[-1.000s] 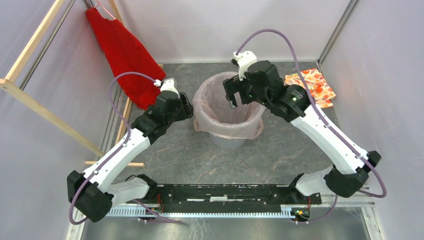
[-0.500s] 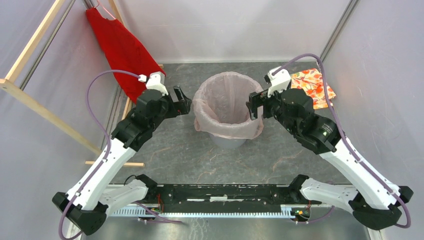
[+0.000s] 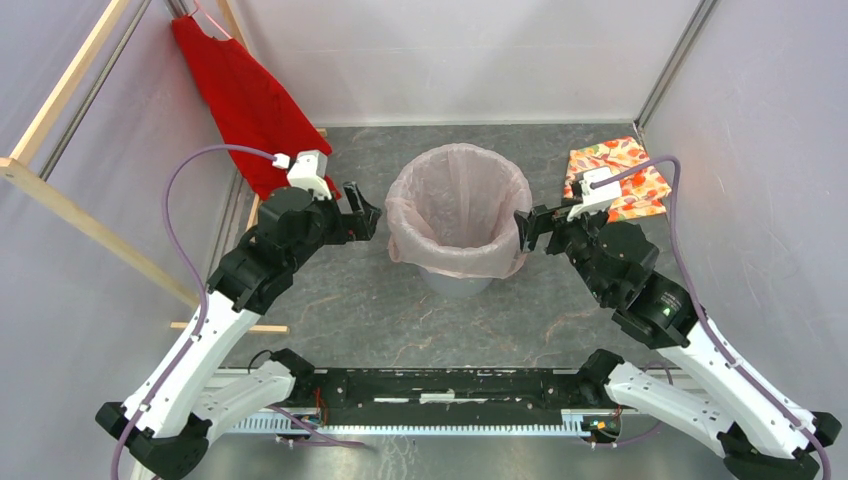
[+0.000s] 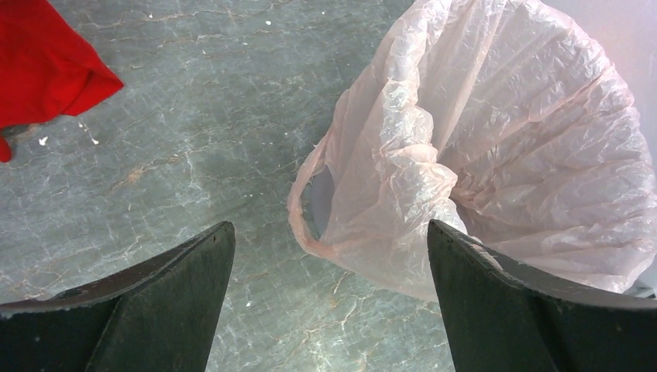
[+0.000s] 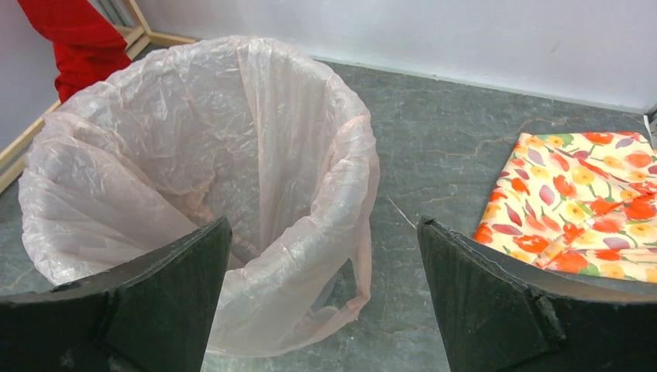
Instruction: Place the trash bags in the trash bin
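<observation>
The pale pink trash bag (image 3: 458,205) lines the round grey trash bin (image 3: 458,284), its edge folded down over the rim all round. In the left wrist view the trash bag (image 4: 503,155) fills the right side; in the right wrist view the trash bag (image 5: 209,170) fills the left. My left gripper (image 3: 362,210) hangs open just left of the bin, apart from the bag. Close to the bin's right side, my right gripper (image 3: 531,228) is open too, with nothing between its fingers.
A red garment (image 3: 250,105) hangs from a wooden frame (image 3: 60,200) at the back left. An orange floral folded cloth (image 3: 622,178) lies at the back right by the wall. White walls close the table on three sides.
The left gripper has let go of the bag's left edge, opened and moved up. The right arm has pulled out from over the bin to its right side.
</observation>
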`<state>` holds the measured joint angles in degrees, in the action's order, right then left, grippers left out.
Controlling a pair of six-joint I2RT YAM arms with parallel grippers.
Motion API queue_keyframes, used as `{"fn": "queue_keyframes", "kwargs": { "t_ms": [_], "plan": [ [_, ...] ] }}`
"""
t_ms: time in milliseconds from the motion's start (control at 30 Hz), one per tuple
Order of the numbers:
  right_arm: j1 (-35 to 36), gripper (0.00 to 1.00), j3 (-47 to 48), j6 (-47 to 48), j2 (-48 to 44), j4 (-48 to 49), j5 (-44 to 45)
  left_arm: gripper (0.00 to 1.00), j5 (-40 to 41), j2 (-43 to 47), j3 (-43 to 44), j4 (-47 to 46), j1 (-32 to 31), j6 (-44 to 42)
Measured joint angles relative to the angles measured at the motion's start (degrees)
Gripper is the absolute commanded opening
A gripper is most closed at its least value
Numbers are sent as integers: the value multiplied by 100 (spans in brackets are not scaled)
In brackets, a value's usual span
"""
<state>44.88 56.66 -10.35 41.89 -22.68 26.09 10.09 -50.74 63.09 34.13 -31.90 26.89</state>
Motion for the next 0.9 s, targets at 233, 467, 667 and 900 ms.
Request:
{"fn": "queue_keyframes", "kwargs": {
  "t_ms": [233,467,667,900],
  "plan": [
    [0,98,-24,-33,-9,205,79,100,-20,-15,9,-37,0,-125],
    [0,98,-22,-33,22,227,98,100,-20,-22,11,-96,0,-127],
    [0,98,-22,-31,52,227,98,100,-22,-22,13,-125,0,-127],
    [0,98,-22,-28,105,227,98,100,-22,-22,13,-125,0,-129]
  ]
}}
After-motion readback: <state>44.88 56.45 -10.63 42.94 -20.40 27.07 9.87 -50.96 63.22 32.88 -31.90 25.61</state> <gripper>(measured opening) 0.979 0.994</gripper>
